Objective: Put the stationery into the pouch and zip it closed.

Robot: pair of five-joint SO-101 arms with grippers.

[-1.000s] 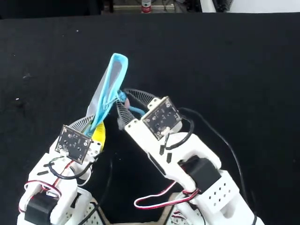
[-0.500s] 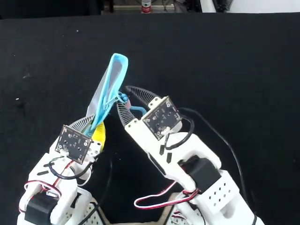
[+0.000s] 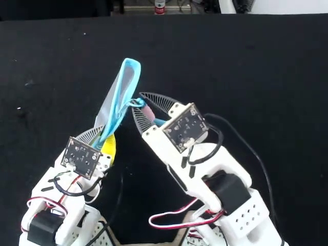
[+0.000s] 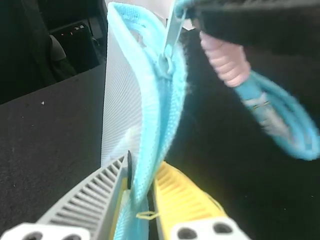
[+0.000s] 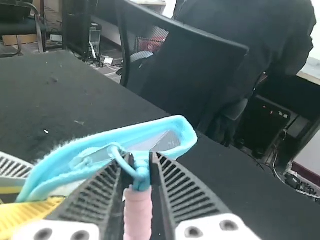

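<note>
Pouch [image 3: 119, 97], light blue with a grey side, is held up off the black table [image 3: 246, 77], standing tilted on its end. The left gripper [image 3: 106, 141] pinches its lower end, with the yellow and the grey finger pressed together on the fabric. The right gripper [image 3: 143, 110] is closed on the blue pull cord [image 5: 131, 172], just above the pink bead [image 5: 137, 210] that hangs on this cord. The cord goes to the zipper slider [image 4: 167, 55], which sits in the lower part of the pouch.

I judge that the step in hand is the zipping, and that it is far from complete. Whether the stationery is inside, I cannot tell.

The next move calls for a pull of the cord along the line of the zipper, toward the free upper end, while the left gripper keeps the lower end firm. A pull to the side would only bend the soft pouch.

Both grippers work near the middle of the table, well apart from its far edge. The open table beyond the pouch gives room for the pull.
</note>
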